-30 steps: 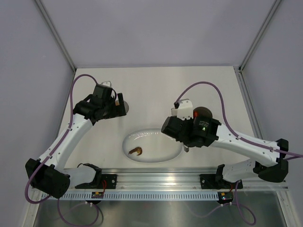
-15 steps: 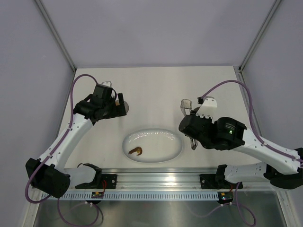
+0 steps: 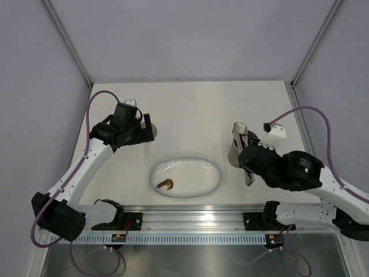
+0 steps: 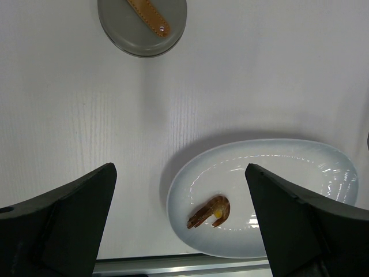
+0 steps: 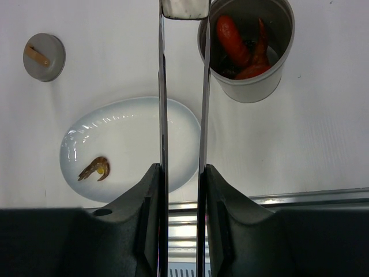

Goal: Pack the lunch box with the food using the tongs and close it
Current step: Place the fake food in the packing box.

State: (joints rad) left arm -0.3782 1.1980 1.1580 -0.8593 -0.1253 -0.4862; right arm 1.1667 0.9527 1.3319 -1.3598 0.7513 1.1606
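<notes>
Plainly, the right gripper (image 5: 181,173) is partly closed around the tongs (image 5: 162,86), pressing their two slim, mirror-bright metal arms nearly parallel; a pale square bend joins them at one end, just beside the rim of the lunch box (image 5: 248,86). That box is a matte grey upright cylinder with its top uncovered, and a glossy red sausage (image 5: 230,37) and an orange bit (image 5: 253,70) lie inside. Its round grey lid (image 4: 142,26), with a tan bar handle, lies flat well apart, beyond a glazed white oval plate (image 4: 300,167) carrying one brown-orange shrimp (image 4: 210,210). The left gripper (image 4: 180,167) hangs wide open and empty above the desk (image 4: 259,69), which is white with a faint wood grain; smooth pale grey walls (image 3: 190,40) and aluminium posts (image 3: 69,46) enclose it
</notes>
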